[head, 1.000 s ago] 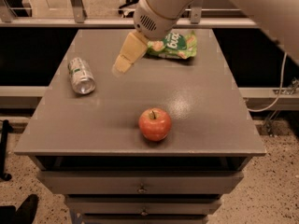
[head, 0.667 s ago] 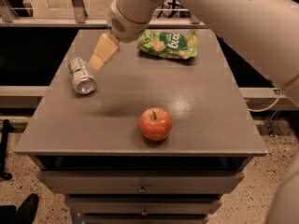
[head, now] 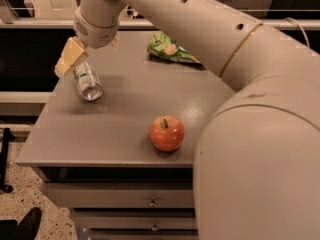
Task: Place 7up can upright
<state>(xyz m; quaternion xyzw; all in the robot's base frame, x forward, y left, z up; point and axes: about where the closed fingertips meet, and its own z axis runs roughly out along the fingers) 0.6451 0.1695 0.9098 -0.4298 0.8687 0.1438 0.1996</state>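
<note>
The 7up can point(head: 88, 82) lies on its side near the left edge of the grey table point(head: 120, 129), with its shiny metal end facing me. My gripper point(head: 70, 59) hangs at the can's far upper-left end, right above it or touching it; I cannot tell which. The big beige arm sweeps in from the lower right across the top of the view.
A red apple point(head: 166, 133) sits near the table's front edge, right of centre. A green crinkly snack bag point(head: 170, 50) lies at the back of the table. Drawers point(head: 150, 201) are under the tabletop. The table's left edge is close to the can.
The gripper has moved left from near the snack bag across the table and now sits at the can. The can, apple and bag have not moved; the view is unchanged.
</note>
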